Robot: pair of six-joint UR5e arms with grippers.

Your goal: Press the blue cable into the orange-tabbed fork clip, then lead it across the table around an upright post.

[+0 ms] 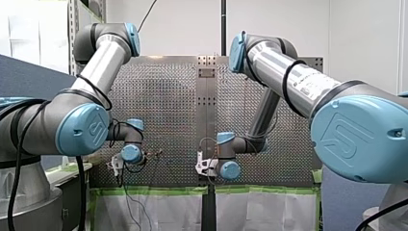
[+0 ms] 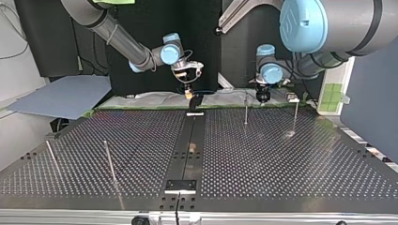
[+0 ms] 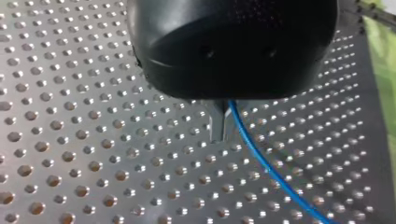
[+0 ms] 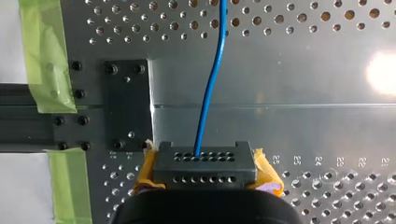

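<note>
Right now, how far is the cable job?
Barely begun. Done: nothing visible; no cable shows around the upright posts. In hand: the blue cable, held by my left gripper, runs to my right gripper. Left: clipping it, then rounding a post.

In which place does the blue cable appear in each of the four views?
Front view: not discernible.
Top view: a thin blue line between the two grippers, near the table's far edge.
Left wrist view: the blue cable leaves my left gripper's shut jaws and slants away over the holes.
Right wrist view: it runs from the black holed block over the plain strip.
Shared landmark: the perforated table.
</note>
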